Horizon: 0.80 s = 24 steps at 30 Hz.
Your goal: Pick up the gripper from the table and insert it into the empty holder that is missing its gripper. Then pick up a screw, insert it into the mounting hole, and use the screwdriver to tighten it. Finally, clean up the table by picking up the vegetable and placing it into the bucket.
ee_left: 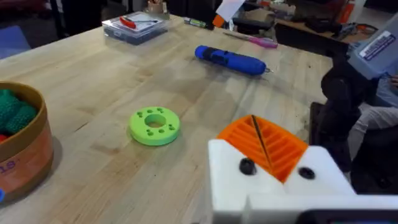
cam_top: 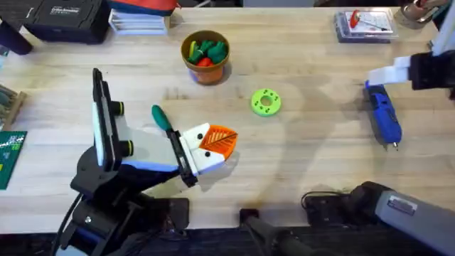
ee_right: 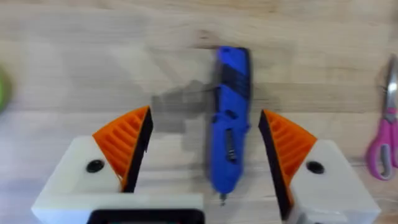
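My left gripper (cam_top: 219,141) (ee_left: 258,134) rests low over the table centre, shut, its two orange ribbed pads pressed together on white fingers. A dark screw head (ee_left: 247,166) sits in each white finger block. A loose gripper piece and an empty holder are out of view. The green disc (cam_top: 266,102) (ee_left: 155,126) lies flat to the right of the left gripper and the orange-brown bucket (cam_top: 206,65) (ee_left: 28,155). The blue screwdriver (cam_top: 384,117) (ee_left: 230,59) (ee_right: 230,118) lies at the right. My right gripper (cam_top: 384,75) (ee_right: 205,117) hovers open above it, one finger on each side.
The bucket holds dark green and red toy pieces (cam_top: 206,51). A clear box (cam_top: 364,25) (ee_left: 134,26) with a red-handled tool stands at the back right. Pink scissors (ee_right: 382,143) lie near the screwdriver. A black case (cam_top: 64,18) sits back left, a green board (cam_top: 11,156) at the left edge.
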Each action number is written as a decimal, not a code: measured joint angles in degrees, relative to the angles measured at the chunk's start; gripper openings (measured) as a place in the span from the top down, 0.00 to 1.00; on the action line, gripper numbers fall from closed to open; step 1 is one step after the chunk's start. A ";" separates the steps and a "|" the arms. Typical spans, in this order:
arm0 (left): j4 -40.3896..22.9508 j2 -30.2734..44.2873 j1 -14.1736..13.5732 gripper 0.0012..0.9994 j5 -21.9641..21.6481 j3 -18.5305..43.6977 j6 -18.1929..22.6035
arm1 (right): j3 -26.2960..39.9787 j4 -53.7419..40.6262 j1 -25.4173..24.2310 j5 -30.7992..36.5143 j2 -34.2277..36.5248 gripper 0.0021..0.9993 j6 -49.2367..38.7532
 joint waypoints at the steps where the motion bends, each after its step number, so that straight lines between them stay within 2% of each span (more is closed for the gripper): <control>1: -0.02 0.00 0.00 0.99 0.00 0.00 0.00 | 0.00 1.22 -1.83 0.04 1.61 0.01 -1.08; 4: -0.02 0.00 0.00 0.99 0.00 0.00 0.00 | 0.00 2.97 -5.72 0.33 6.85 0.01 -3.98; 7: -0.02 0.00 0.00 0.99 0.00 0.00 0.00 | 0.00 3.00 -7.30 0.48 12.19 0.01 -7.99; 13: 0.00 -0.02 0.00 0.99 0.00 0.00 0.00 | 0.00 6.50 -7.45 0.61 21.46 0.01 -14.31; 18: 0.00 0.00 0.00 0.99 0.00 0.00 0.00 | 0.00 8.96 -7.45 0.59 25.78 0.01 -15.76; 20: 0.00 0.00 0.00 0.99 0.00 0.00 0.00 | 0.00 9.02 -7.45 0.06 26.83 0.05 -16.02; 24: 0.00 0.00 0.00 0.99 0.00 0.00 0.00 | 0.00 10.44 -7.45 -1.93 27.10 0.25 -16.40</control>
